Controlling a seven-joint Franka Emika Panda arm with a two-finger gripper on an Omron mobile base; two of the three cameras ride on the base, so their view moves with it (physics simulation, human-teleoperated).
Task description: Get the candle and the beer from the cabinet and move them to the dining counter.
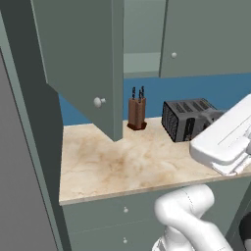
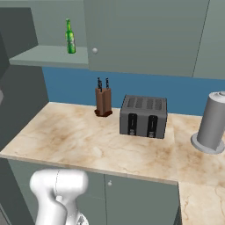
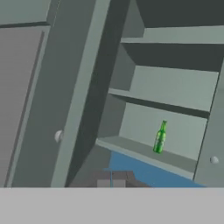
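Observation:
The beer (image 2: 69,37), a slim green bottle with a pale green-and-white label, stands upright on the lowest shelf of the open cabinet (image 2: 44,56). The hand view looks up at the beer (image 3: 160,138) from below and some way off, with the cabinet's inner shelf (image 3: 157,104) bare above it. My gripper (image 3: 111,180) is shut with nothing in it, well short of the cabinet. The cabinet's open door (image 1: 81,54) swings out over the worktop. The candle and the dining counter are out of view.
On the marble worktop (image 1: 122,164) stand a brown knife block (image 1: 137,113), a dark toaster (image 1: 188,119) and a grey cylinder (image 2: 213,123) at the right. My white arm (image 1: 223,139) hangs over the worktop's right end. Drawers run below its front edge.

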